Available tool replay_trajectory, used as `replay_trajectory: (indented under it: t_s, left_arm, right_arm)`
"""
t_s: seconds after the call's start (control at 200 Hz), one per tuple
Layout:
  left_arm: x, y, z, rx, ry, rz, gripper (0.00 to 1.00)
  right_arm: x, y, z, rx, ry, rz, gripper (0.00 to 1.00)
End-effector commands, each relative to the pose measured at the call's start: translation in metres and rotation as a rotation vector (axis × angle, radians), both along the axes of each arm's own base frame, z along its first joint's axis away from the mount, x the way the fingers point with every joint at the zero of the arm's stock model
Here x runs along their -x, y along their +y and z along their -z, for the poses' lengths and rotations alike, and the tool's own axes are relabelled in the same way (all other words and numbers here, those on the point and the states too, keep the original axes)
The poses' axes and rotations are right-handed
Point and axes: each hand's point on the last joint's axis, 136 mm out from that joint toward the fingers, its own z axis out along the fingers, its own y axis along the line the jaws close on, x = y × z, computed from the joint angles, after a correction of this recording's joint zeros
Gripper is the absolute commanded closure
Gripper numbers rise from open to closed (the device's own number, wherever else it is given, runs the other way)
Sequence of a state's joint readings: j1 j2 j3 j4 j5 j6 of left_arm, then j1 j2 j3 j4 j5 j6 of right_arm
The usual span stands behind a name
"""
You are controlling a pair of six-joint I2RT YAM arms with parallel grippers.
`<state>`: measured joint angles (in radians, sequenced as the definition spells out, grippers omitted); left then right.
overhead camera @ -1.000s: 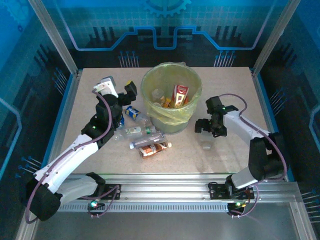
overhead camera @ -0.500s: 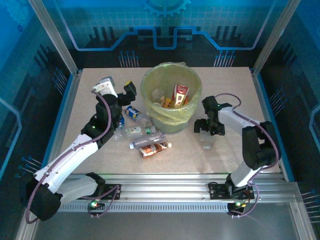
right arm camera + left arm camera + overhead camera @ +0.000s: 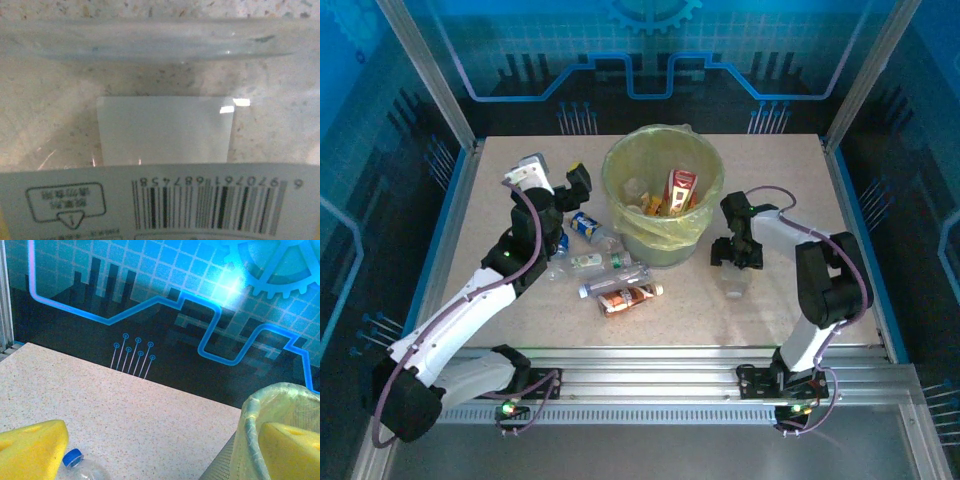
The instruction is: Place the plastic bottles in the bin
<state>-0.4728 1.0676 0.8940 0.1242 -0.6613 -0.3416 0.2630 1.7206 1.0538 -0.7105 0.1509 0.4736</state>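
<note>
Smooth clear plastic bottles (image 3: 610,275) lie sideways on the speckled table (image 3: 770,180) beside the round bag-lined bin (image 3: 665,240), the red-brown bottle (image 3: 630,297) with its cap pointing right; the left gripper (image 3: 557,182) gapes, and the right gripper (image 3: 735,258), over a barcode-labelled bottle (image 3: 165,130), cannot be judged.

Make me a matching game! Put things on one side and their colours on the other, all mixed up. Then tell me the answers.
Things:
1. bin
2. nearest bottle in the pile
3. bottle in the left wrist view
4. bottle in the right wrist view

Colours:
A. white label with a barcode
B. yellow-green bag lining
C. blue cap
D. red-brown label

Pairs: 1-B, 2-D, 3-C, 4-A
</note>
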Motion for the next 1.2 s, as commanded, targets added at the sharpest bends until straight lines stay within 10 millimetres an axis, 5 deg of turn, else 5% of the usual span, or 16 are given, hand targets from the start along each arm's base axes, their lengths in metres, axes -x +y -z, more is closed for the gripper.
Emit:
replay_trajectory:
  t_s: [0.0, 0.25, 0.635, 0.946, 1.196]
  left_arm:
    - [0.000, 0.004, 0.007, -0.002, 0.017, -0.014, 0.01]
    - [0.000, 0.006, 0.010, -0.010, 0.028, -0.019, 0.01]
    - [-0.001, 0.008, 0.017, -0.020, 0.050, -0.026, 0.01]
    - [-0.001, 0.008, 0.019, -0.025, 0.061, -0.025, 0.01]
    - [-0.001, 0.008, 0.018, -0.026, 0.065, -0.023, 0.01]
  right_arm:
    - [-0.001, -0.002, -0.022, 0.022, -0.042, 0.002, 0.29]
    - [0.003, -0.016, -0.086, 0.055, -0.174, 0.049, 0.37]
    - [-0.004, -0.022, -0.237, 0.007, -0.520, 0.074, 0.41]
    - [-0.032, 0.030, -0.339, -0.084, -0.772, -0.101, 0.41]
    - [-0.060, 0.100, -0.364, -0.143, -0.810, -0.278, 0.41]
